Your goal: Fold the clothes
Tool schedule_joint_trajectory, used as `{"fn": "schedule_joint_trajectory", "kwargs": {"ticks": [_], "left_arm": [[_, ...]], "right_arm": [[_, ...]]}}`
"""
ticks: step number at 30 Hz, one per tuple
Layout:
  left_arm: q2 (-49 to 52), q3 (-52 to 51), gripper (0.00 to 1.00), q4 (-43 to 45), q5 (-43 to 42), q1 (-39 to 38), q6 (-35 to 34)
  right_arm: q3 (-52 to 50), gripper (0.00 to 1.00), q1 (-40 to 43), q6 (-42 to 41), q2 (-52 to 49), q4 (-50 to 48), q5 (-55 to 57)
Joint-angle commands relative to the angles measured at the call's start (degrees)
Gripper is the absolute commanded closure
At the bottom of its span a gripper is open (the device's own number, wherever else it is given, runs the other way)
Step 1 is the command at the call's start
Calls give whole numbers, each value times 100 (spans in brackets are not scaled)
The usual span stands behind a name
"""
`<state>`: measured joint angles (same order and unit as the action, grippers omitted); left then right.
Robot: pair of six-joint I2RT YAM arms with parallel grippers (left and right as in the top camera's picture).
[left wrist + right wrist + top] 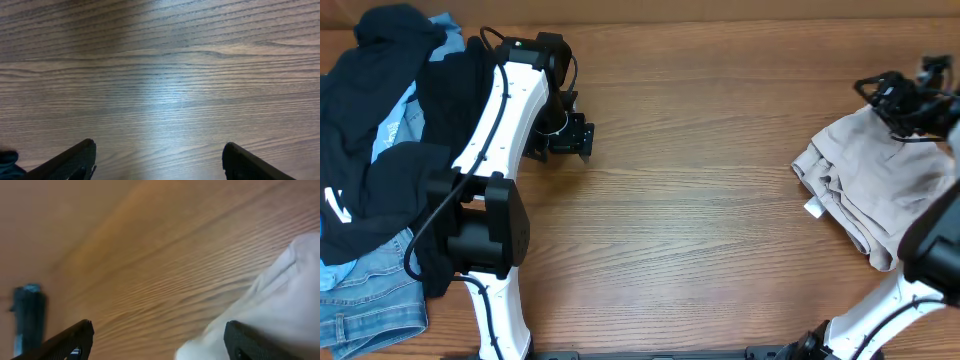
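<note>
Left gripper (pixel 159 146): spread wide, empty, over bare brown wood-grain table (pixel 700 220) | right gripper (pixel 159 326): spread, holding nothing, above rumpled beige khaki cotton shorts (pixel 865 180) at right edge | risk: bunched layers, a pinch may grab several; left arm (pixel 505 110) may snag black-and-denim clothes heap (pixel 370 150).

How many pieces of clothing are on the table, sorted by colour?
Beige shorts: 1
Black garment: 1 (bunched up; the heap could hide a second)
Light-blue garment: 1
Denim garment: 1
Total: 4
</note>
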<state>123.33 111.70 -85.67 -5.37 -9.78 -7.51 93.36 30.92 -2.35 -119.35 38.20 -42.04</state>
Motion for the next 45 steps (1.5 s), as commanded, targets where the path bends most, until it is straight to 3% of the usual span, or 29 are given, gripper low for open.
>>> {"fn": "schedule_joint_trajectory", "kwargs": {"ticks": [1,7,12,16,19,21,24,29,32,34,36,38,40,43,45], "left_arm": [[-66,55,16,4,-48,-42,66],[-66,55,16,-2,-66,-44,66],[-66,55,16,-61,-61,-42,98],[-66,55,16,-96,-42,-42,197],[-66,55,15,-59,-44,-42,197],[-66,55,15,-20,-48,-42,195],[-66,55,15,-22,-90,-44,192],[-66,55,15,-68,-87,-42,195],[-66,55,15,-105,-87,-42,195],[-66,55,15,-114,-87,-42,195],[-66,55,15,-105,-90,-42,195],[-66,55,15,-96,-87,-42,195],[-66,55,15,-42,-87,-42,195],[-66,55,14,24,-90,-42,195],[-66,55,14,44,-90,-42,195]], "right_arm": [[-4,12,-85,-133,-649,-227,649],[-2,12,101,-256,-1318,369,651],[120,11,284,-181,-597,511,-1292],[120,12,1460,-487,59,876,-2317],[-155,8,2214,258,42,1316,-2295],[-614,7,2505,317,-37,960,-2144],[-1349,6,2535,103,-297,-101,-2098],[-1751,7,2586,87,-525,-103,-1198],[-1596,7,2621,44,-409,-118,-2531],[-1272,0,2496,46,63,52,-2710],[-1032,0,2212,42,927,98,-2702],[-929,0,1882,39,1628,345,-2258],[-929,0,1276,299,2315,1156,-1075],[-951,1,173,393,2485,2020,807],[-1126,4,-715,378,2260,2044,1836]]}}
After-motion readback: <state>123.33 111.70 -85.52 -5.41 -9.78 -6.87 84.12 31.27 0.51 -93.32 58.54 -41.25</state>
